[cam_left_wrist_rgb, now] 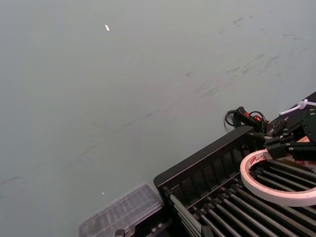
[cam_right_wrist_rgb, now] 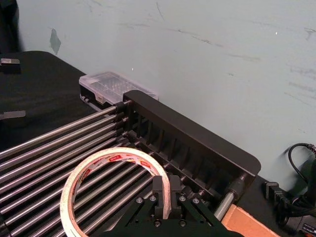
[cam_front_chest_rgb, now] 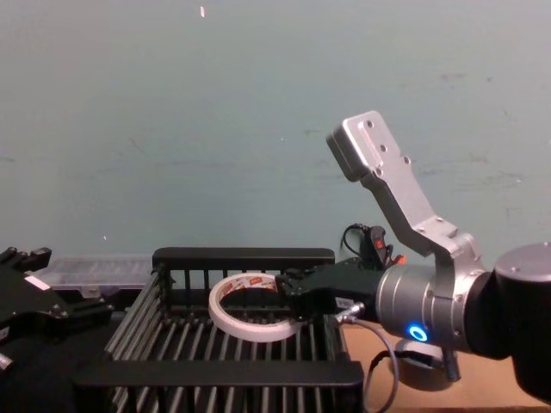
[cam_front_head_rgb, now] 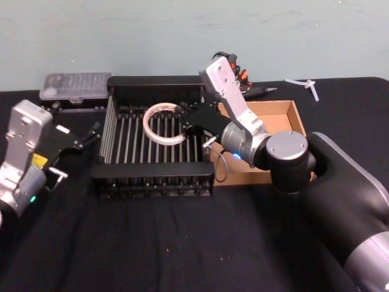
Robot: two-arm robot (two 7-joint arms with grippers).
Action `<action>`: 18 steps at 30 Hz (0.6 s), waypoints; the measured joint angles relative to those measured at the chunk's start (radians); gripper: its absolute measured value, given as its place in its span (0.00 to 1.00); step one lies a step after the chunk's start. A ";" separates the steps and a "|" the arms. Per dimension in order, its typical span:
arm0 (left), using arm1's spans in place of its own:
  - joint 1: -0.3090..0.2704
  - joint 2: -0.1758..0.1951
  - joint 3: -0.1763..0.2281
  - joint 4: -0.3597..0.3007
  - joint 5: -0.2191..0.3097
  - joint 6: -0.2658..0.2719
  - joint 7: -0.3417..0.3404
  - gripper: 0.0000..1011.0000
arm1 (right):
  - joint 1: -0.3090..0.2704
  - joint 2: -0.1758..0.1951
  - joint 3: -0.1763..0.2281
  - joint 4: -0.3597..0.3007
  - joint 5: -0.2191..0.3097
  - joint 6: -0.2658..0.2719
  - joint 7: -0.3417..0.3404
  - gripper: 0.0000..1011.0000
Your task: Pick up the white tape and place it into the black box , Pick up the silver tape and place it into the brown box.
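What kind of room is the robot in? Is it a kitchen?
Probably not a kitchen; it looks like a robot test bench or lab. A black-covered table stands against a bare, scuffed wall. On it sit the black box, the brown box and a clear plastic parts case.

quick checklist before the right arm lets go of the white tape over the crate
1. Grip: right gripper pinches the white tape at its rim: ok.
2. Position: tape hangs inside the black box walls: ok.
3. Height: tape close above the bars, tilted; touching or not: cannot tell.
4. Landing spot: bars under the tape bare: ok.
5. Left gripper open, outside the crate's left wall: ok.
6. Silver tape found for the following step: cannot tell.
7. Brown box beside the crate: ok.
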 joint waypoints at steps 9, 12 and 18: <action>0.000 0.000 0.000 0.000 0.000 0.000 0.000 0.99 | -0.001 0.001 0.000 0.000 0.001 0.001 0.001 0.09; 0.000 0.000 0.000 0.000 0.000 0.000 0.000 0.99 | -0.001 0.001 0.000 -0.001 0.002 0.001 0.001 0.12; 0.000 0.000 0.000 0.000 0.000 0.000 0.000 0.99 | -0.001 0.002 -0.001 -0.001 0.004 0.002 0.001 0.30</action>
